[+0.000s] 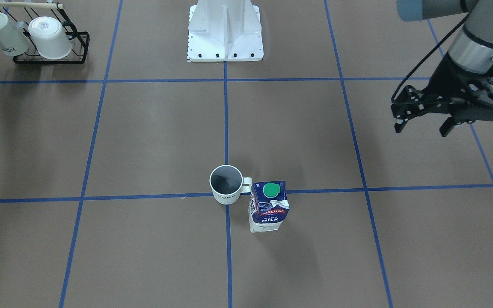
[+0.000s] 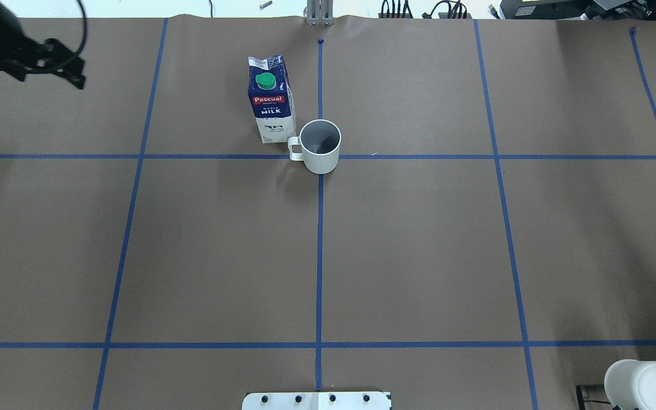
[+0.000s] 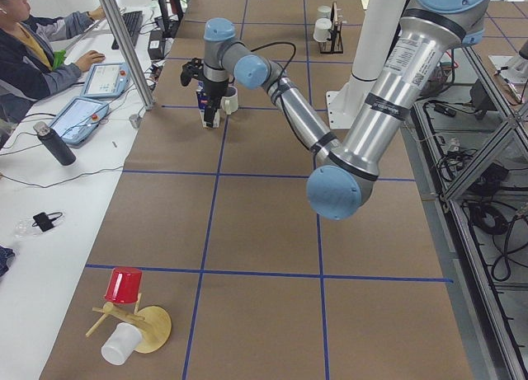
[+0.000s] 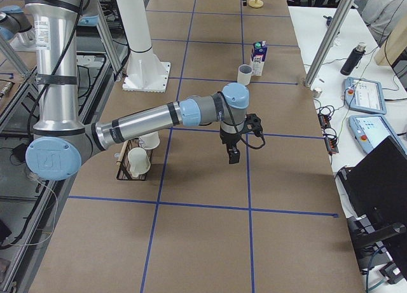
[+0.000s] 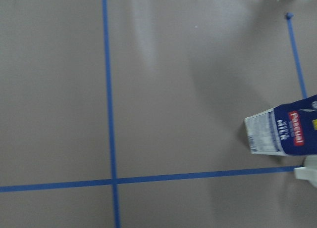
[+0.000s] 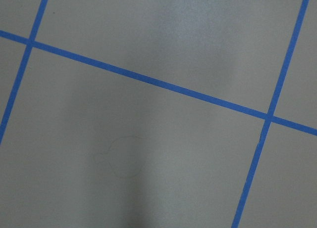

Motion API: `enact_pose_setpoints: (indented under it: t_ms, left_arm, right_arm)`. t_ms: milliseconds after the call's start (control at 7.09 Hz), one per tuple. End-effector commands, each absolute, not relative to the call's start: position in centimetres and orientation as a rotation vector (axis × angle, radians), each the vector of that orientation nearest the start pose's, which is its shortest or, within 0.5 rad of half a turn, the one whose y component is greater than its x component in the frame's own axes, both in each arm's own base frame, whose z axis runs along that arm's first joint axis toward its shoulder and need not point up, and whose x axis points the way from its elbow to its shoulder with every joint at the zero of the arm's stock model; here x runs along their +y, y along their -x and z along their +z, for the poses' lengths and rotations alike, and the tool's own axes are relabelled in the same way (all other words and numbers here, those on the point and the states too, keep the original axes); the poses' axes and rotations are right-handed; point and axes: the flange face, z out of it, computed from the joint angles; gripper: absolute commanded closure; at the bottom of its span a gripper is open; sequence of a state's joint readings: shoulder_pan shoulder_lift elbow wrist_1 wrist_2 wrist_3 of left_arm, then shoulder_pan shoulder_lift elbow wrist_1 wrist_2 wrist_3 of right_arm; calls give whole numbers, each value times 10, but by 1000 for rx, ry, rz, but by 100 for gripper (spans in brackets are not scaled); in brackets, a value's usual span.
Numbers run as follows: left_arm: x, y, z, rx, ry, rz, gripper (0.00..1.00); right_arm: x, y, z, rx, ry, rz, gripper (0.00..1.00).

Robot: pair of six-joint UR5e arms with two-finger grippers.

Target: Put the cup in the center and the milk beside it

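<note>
The cup (image 1: 227,184) stands upright on the center (image 2: 320,158), the crossing of two blue tape lines, with its handle turned toward the milk. The milk (image 1: 268,207) stands upright right beside it; I cannot tell if they touch. Both also show in the overhead view, the cup (image 2: 320,145) and the milk (image 2: 271,99). My left gripper (image 1: 422,128) is open and empty, raised well off to the side of them. My right gripper (image 4: 234,152) shows only in the exterior right view, hanging above the table near the mug rack; it is open.
A black wire rack (image 1: 77,53) with two other white mugs stands at a table corner near the robot base (image 1: 225,34). A wooden stand with a red cup (image 3: 124,285) lies at the other end. Operators sit along the far edge.
</note>
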State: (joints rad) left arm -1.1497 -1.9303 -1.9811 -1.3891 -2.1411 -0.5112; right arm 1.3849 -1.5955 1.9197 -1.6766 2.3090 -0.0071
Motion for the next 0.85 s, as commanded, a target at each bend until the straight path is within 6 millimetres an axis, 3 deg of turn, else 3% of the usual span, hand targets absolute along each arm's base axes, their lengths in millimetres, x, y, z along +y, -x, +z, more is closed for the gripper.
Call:
enact_pose_setpoints:
  t_ms: [0,141,282,423,705]
  left_arm:
    - [-533,-38,429,734,-220,226,1]
    - [-519,-2,475,744,-178,174,1]
    - [-504,16,504,744,-206,161,1]
    - [-485,21,534,741,-192,173,1]
    - [-481,19,544,794,-135,145,1]
  right_arm:
    - [-479,16,514,-751,-148,-262,0]
    - [-478,16,514,-751,-147,-260,0]
    - [-474,16,517,-752,-143,-259,0]
    - [-472,12,519,-754,-141,-251,0]
    - [-457,3,538,-751,-109,-225,0]
